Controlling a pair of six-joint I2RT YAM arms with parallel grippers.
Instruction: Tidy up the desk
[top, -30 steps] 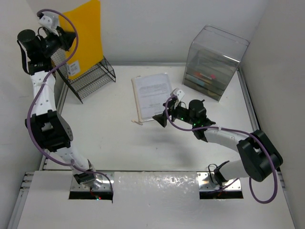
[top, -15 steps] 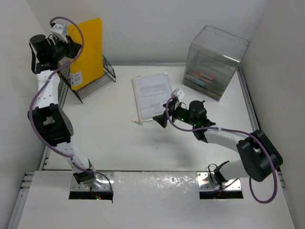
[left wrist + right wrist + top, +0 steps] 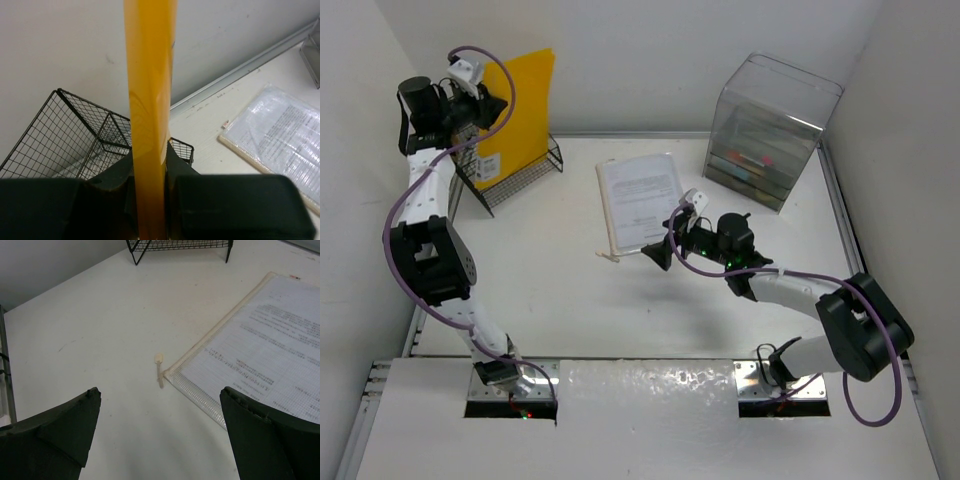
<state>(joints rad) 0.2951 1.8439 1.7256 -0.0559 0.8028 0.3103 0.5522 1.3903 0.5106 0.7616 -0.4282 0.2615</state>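
Note:
The white desk (image 3: pixel 550 290) has silver rails. My left gripper (image 3: pixel 492 112) is high at the back left, shut on the edge of a yellow folder (image 3: pixel 521 108) that stands upright over the black wire rack (image 3: pixel 520 168). In the left wrist view the folder (image 3: pixel 149 100) runs up between my fingers, with the rack (image 3: pixel 75 140) below it. My right gripper (image 3: pixel 660 245) is open and empty, low over the desk at the near corner of a clear zip pouch of printed papers (image 3: pixel 640 198). The right wrist view shows that pouch (image 3: pixel 260 365) and its zip pull (image 3: pixel 159 367).
A clear plastic drawer box (image 3: pixel 772 130) stands at the back right. White walls close in the left, back and right sides. A white cover (image 3: pixel 650 410) spans the near edge between the arm bases.
My left arm has lowered the yellow folder towards the rack, moving it only a little to the right. The right arm has barely moved.

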